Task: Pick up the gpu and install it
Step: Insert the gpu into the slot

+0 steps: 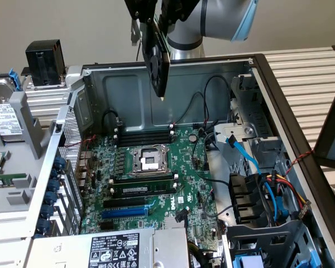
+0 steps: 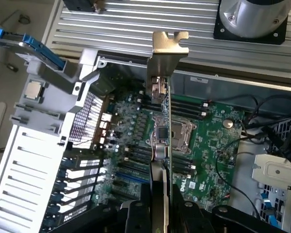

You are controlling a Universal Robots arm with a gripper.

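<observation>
At the near edge of the open case [image 1: 134, 89] sits the labelled power supply [image 1: 114, 251]. Just beyond it the motherboard [image 1: 178, 167] lies flat on the case floor, with its blue slot [image 1: 125, 211] toward the near edge, the CPU socket [image 1: 148, 161] at mid-board, and rows of black memory slots on either side of the socket. Loose blue cables [image 1: 251, 159] and a drive cage fill the side at the exterior view's right.

Above the case's far wall, the pincer [image 1: 154, 25] is clamped on the gpu [image 1: 158, 64]. The card hangs on edge, fan face toward the exterior view's left, clear of everything below. From the wrist we look along it: pincer [image 2: 160, 208] closest, then the thin card, with the silver bracket [image 2: 167, 48] at its far end.

We judge this carry goes well if the card stays plumb in a firm, unshifting grip. The connector edge should run parallel to the slot and the bracket should face the case's perforated wall. The path should stay away from the cables.
</observation>
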